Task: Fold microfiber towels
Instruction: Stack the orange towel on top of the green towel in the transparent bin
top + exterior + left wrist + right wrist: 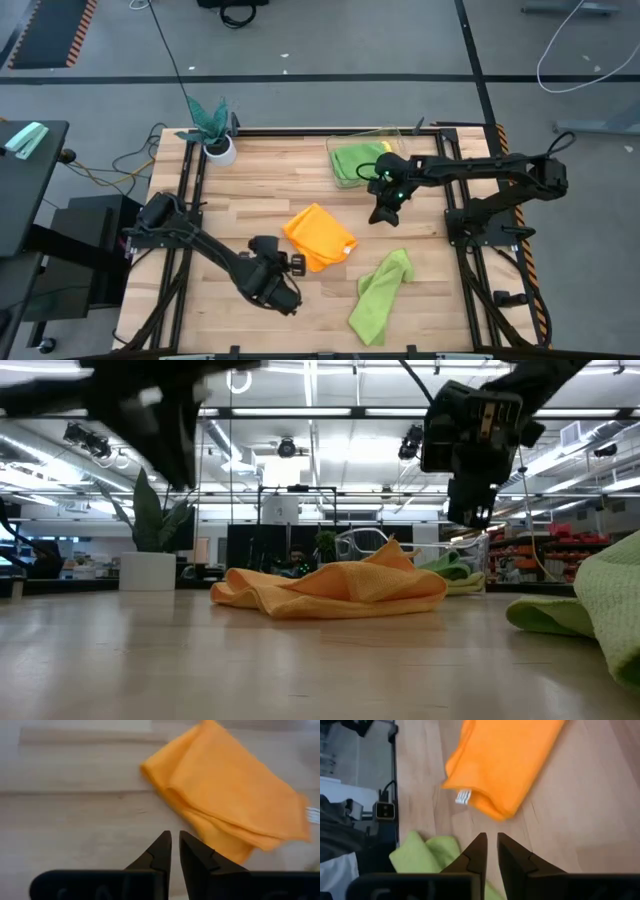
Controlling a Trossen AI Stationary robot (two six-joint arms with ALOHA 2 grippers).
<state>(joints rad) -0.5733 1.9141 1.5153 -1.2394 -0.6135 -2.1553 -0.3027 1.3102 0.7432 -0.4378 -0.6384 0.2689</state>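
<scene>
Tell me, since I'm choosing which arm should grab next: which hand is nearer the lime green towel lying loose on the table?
Right, narrowly. The right hand hangs above the table beyond the lime green towel; the left hand sits off to its side, left of the orange towel.

An orange towel [335, 590] lies folded and rumpled on the wooden bench [250, 670], near the middle. A lime green towel [590, 605] is heaped at the right edge, closer to the camera. Behind the orange one, another green cloth [450, 570] sits in a clear container [365, 545]. A white pot [148, 570] with a leafy plant stands at left. The right tool [472, 510] hangs above the bench at upper right, holding nothing.
</scene>
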